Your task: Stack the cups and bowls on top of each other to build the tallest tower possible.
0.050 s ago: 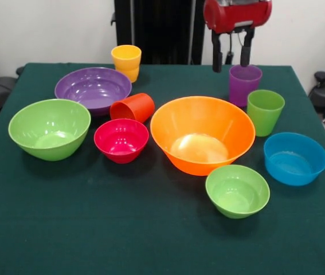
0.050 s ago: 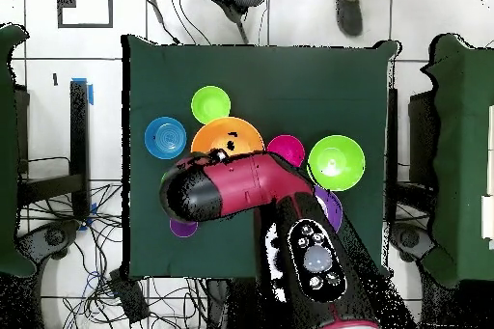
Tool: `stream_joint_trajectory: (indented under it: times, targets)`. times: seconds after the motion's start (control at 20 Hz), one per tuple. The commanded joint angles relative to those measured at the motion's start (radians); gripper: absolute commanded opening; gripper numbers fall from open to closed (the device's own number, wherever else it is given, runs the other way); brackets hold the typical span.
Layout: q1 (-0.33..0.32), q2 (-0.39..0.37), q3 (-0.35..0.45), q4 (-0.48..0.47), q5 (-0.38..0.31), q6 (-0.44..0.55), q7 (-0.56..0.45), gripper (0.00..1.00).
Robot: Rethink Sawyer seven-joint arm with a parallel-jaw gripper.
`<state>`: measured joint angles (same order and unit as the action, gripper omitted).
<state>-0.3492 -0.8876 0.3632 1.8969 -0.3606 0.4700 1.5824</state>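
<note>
Nearest the camera: small green bowl [image 1: 237, 190], upright, on the green table [image 1: 93, 229], just in front of the orange bowl.

Gripper [image 1: 231, 57] hangs above the far right part of the table, its two black fingers [image 1: 216, 52] apart with nothing between them. It sits just above and slightly in front of the purple cup [image 1: 244, 84], not touching it. In the overhead view the red arm [image 2: 246, 187] covers this area; only an edge of the purple cup [image 2: 182, 228] shows beneath it.

Purple cup stands upright. Green cup [image 1: 265, 111] stands upright just beside it, nearer the camera and to the right; contact between the two cannot be judged.

Orange bowl [image 1: 202, 134], the largest, sits upright near the middle, left of the green cup. Blue bowl [image 1: 295, 158] sits upright at the right, in front of the green cup.

Pink-red bowl [image 1: 121, 139] stands upright left of the orange bowl. Orange-red cup [image 1: 132, 107] lies on its side behind it, mouth toward the left, against the purple bowl [image 1: 93, 89]. Large green bowl [image 1: 49, 128] sits upright at the far left. Yellow cup [image 1: 126, 62] stands upright behind the purple bowl, at the far edge.

No stacking: every piece rests on the table by itself.

A person's shoe [image 2: 348, 9] shows at the top of the overhead view.
</note>
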Motion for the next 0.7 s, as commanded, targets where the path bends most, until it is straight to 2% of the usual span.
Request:
stream_joint_trajectory:
  times: [0.05,0.35,0.7]
  targets:
    - [0.049,0.118,-0.077,-0.041,0.000,0.048,0.173,1.00]
    - [0.128,0.207,-0.173,-0.094,0.020,0.026,0.260,1.00]
    - [0.162,0.175,-0.196,-0.058,0.045,0.045,0.265,1.00]
